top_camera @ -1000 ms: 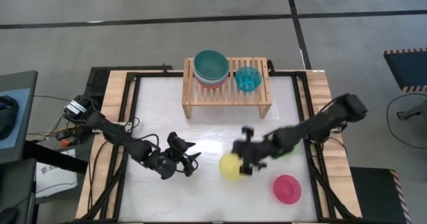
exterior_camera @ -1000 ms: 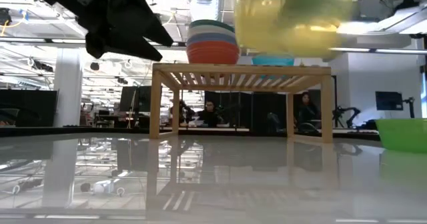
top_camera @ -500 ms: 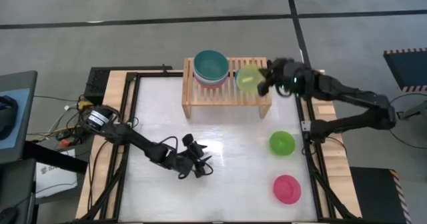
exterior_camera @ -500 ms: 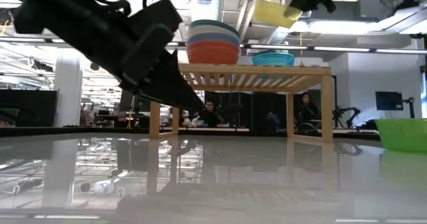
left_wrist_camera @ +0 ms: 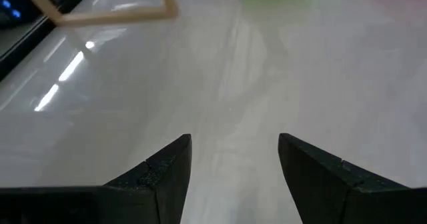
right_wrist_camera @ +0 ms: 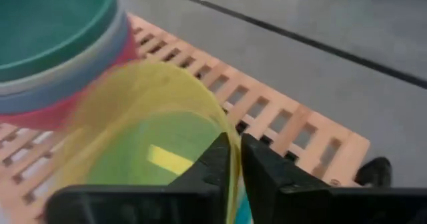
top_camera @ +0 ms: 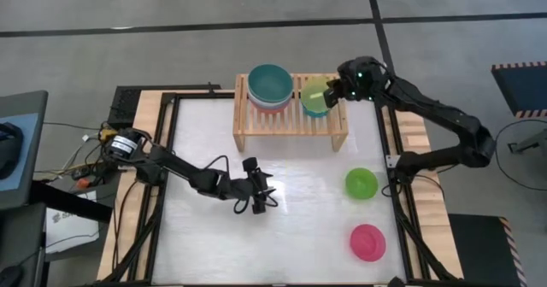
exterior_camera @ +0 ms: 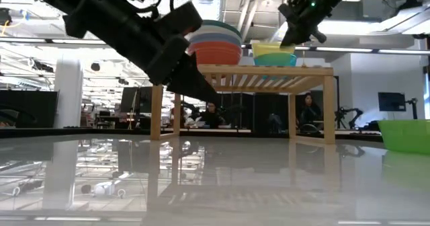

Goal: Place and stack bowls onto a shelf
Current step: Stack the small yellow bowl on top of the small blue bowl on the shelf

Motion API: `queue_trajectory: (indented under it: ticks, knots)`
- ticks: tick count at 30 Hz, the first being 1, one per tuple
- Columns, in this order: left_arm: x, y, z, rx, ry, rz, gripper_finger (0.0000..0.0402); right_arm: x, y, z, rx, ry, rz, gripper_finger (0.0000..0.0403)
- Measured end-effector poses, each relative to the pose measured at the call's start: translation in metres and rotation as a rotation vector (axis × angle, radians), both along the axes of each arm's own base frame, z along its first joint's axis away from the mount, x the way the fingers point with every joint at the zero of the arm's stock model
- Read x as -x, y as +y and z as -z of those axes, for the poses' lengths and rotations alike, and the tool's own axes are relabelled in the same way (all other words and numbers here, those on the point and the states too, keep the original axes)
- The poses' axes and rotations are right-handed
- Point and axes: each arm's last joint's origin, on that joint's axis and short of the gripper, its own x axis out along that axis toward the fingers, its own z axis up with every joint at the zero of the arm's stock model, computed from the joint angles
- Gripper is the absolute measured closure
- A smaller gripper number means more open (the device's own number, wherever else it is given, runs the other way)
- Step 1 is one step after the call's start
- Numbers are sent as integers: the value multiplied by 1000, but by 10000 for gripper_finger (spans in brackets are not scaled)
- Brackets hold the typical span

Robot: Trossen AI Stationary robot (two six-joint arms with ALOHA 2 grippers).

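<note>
I've got the yellow bowl (top_camera: 314, 96) over the right part of the shelf (top_camera: 291, 125), sitting in the cyan bowl (exterior_camera: 274, 59) there, with a broad band of cyan showing under it from the low view. My right gripper (top_camera: 335, 90) is at the far right of the shelf, its fingers (right_wrist_camera: 220, 159) pinching the yellow bowl's rim, one inside and one outside. Left of it on the same shelf sits the stack, teal green bowl (top_camera: 269, 82) on top and the red bowl (exterior_camera: 213, 52) at the bottom, with pale ones between. On the table, near and right of the shelf, the lime green bowl (top_camera: 361, 183) rests alone, and the pink bowl (top_camera: 367, 242) lies nearer still. My left gripper (top_camera: 263, 195) hangs over the middle of the table, near side of the shelf, fingers spread and holding nothing, bare tabletop (left_wrist_camera: 220, 77) between them.
</note>
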Motion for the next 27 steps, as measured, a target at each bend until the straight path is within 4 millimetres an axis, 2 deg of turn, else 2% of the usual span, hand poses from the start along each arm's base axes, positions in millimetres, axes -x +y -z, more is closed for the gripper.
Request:
queue_trajectory:
  ticks: [5,10,13,18,27]
  knots:
    - [3,4,-1,14,20,-33,191,10,-8,-3,-48,6,-8,275]
    - [13,7,-25,8,-1,-71,191,24,0,-19,-40,-54,-82,199]
    - [20,10,-46,1,-62,-105,191,32,7,-29,1,-76,-98,177]
    - [26,13,-74,-28,-164,-84,191,25,1,-18,-26,-17,-116,187]
    - [30,26,-91,-139,-194,-95,191,15,-24,8,-106,85,-80,234]
